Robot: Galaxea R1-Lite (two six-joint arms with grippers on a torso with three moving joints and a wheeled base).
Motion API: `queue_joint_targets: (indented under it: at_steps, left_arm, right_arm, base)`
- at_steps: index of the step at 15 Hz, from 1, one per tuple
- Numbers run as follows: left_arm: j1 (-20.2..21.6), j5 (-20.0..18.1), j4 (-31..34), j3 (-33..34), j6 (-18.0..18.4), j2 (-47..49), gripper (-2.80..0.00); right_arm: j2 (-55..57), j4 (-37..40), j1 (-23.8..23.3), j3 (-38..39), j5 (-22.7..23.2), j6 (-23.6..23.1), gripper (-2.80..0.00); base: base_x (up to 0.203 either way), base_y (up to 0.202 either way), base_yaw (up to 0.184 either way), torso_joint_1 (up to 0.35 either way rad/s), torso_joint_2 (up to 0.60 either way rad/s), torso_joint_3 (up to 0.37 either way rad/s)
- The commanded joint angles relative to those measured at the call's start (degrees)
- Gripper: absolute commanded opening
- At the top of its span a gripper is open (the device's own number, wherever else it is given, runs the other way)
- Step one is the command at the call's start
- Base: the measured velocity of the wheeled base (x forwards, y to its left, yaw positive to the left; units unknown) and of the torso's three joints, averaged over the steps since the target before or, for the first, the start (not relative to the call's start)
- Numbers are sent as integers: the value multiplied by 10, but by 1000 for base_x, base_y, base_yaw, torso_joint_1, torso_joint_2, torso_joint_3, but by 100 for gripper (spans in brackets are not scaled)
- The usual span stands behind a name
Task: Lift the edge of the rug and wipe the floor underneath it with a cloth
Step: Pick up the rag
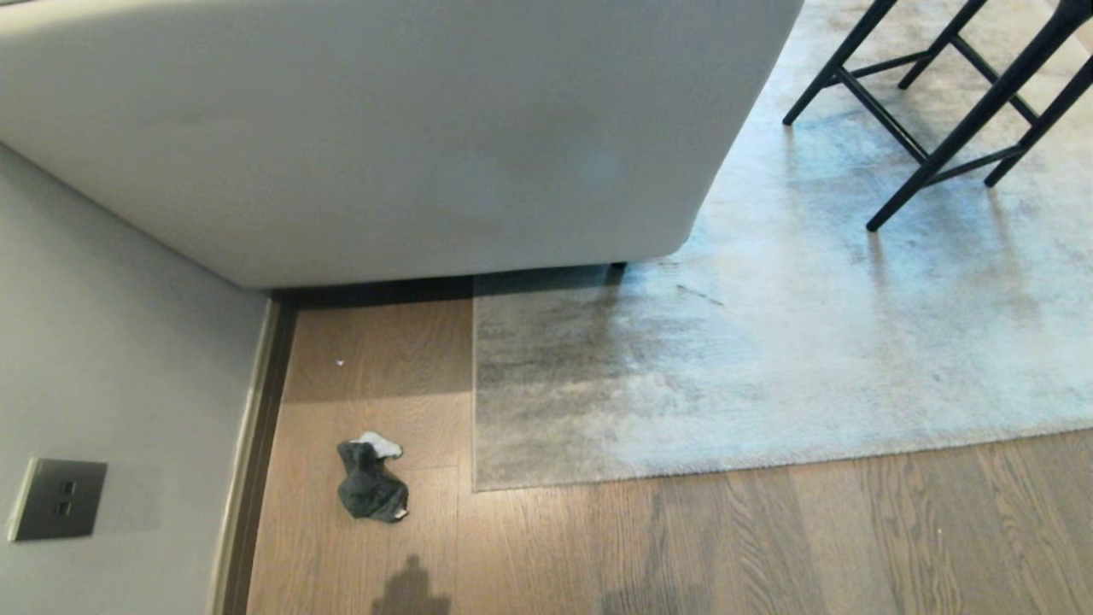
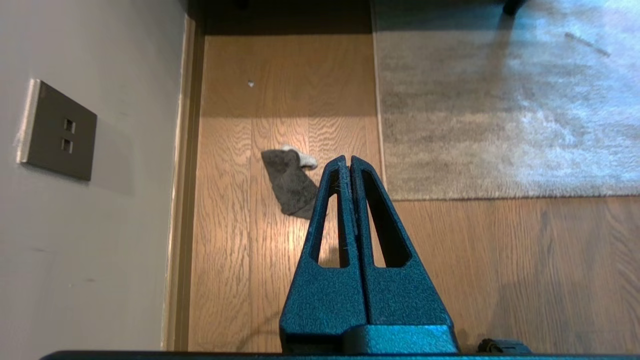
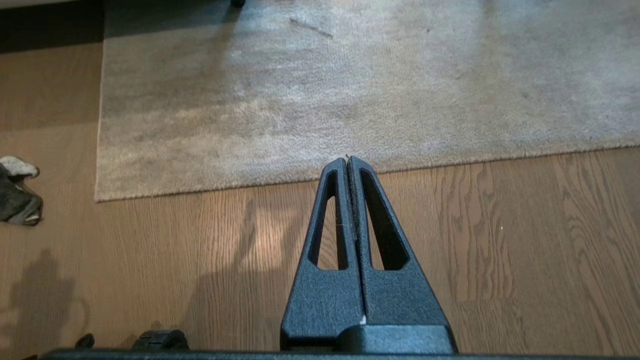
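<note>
Closest in both wrist views are the dark, textured jaws: the left gripper (image 2: 349, 159) and the right gripper (image 3: 347, 159) each have their jaws pressed together with nothing between them, hanging above the floor (image 1: 768, 530). Neither arm shows in the head view.

Under the jaws lie light brown wood planks with dark grain. Just beyond and to one side of the left jaws sits the cloth (image 2: 291, 181), a crumpled rag, mostly dark grey with a whitish end, resting on bare planks and apart from the rug. It also shows at the margin of the right wrist view (image 3: 16, 192), well off to the side of the right jaws.

Directly past the tips of the right jaws runs the rug edge (image 3: 250, 184), lying flat on the planks, its square corner (image 1: 476, 487) near the cloth. The light grey rug (image 1: 811, 342) stretches away behind it.

Beside the cloth, a dark skirting strip (image 1: 256, 444) lines a grey wall (image 1: 111, 359) bearing a metal socket plate (image 1: 58, 499). Farther off stand a pale sofa (image 1: 384, 128) and black chair legs (image 1: 948, 111) on the rug.
</note>
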Motion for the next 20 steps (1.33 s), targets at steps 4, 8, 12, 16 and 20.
queue_joint_targets:
  at_steps: [4,8,12,16,20]
  left_arm:
    - [0,0,-1,0,-1,0,-280]
    - [0,0,-1,0,-1,0,-280]
    - [0,0,-1,0,-1,0,-280]
    - [0,1,-1,0,-2,0,-280]
    - [0,1,-1,0,-2,0,-280]
  right_arm:
    - [0,0,0,0,0,0,-280]
    - [1,0,0,0,0,0,-280]
    - [1,0,0,0,0,0,-280]
    - [1,0,0,0,0,0,-280]
    - [1,0,0,0,0,0,-280]
  base:
    - [0,0,0,1,1,-194]
    - [0,0,0,4,1,-195]
    - [0,0,0,1,-1,-199]
    - [0,0,0,3,2,-199]
    - [0,0,0,4,-1,-198]
